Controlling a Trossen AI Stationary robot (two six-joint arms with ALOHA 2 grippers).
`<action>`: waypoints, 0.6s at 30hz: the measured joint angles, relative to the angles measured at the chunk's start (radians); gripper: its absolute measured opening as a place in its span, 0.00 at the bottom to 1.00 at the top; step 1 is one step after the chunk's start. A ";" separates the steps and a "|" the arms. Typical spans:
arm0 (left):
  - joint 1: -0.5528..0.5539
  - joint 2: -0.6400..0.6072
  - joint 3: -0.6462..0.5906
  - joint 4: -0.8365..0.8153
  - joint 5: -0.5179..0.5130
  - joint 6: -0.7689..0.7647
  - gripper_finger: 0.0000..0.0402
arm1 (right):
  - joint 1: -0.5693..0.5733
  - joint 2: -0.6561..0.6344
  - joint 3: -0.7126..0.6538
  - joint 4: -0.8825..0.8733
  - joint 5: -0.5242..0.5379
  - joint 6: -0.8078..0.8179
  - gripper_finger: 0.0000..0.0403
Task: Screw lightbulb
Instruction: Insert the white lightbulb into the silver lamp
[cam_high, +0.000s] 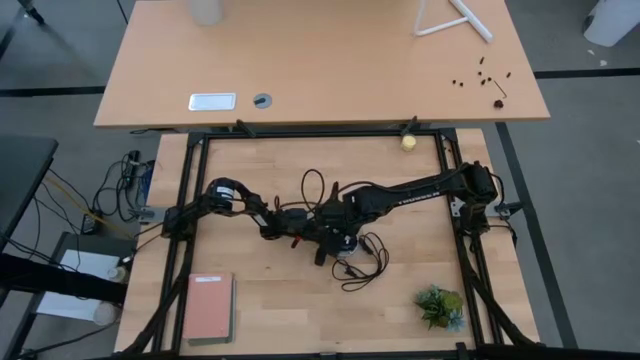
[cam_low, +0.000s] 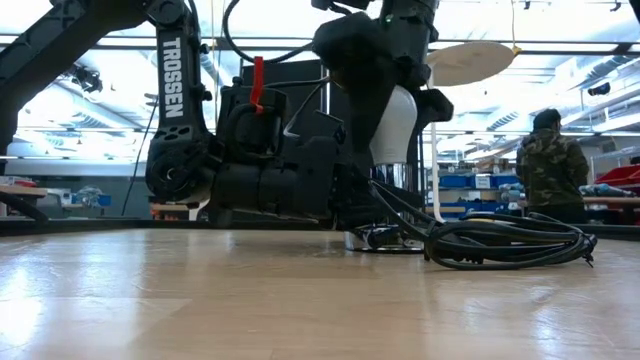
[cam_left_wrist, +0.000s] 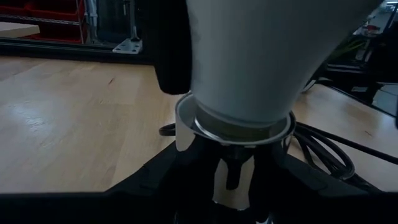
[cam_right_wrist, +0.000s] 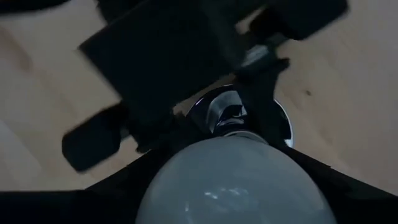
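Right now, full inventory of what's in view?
bulb: 1, white, in the right gripper, base in the socket
socket: 1, silver, mid-table
cord: 1, black, coiled beside the socket
ball: 1, yellowish, table's far edge
book: 1, pink, near left corner
plant: 1, green, near right corner
person: 1, camouflage jacket, in the room behind
left gripper: 1, dark, at the socket
right gripper: 1, dark, above the socket

white frosted lightbulb (cam_left_wrist: 249, 56), silver socket (cam_left_wrist: 233, 127), black cord (cam_low: 505, 243)
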 joint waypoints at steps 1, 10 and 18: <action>0.000 0.000 0.000 0.000 0.000 0.000 0.47 | 0.000 0.000 0.000 0.000 0.005 0.042 0.65; 0.000 0.001 0.000 0.030 -0.003 -0.018 0.47 | 0.000 0.000 0.000 -0.007 0.073 0.388 0.65; 0.000 0.001 -0.001 0.034 0.008 -0.039 0.47 | -0.002 0.000 -0.001 -0.009 0.089 0.668 0.65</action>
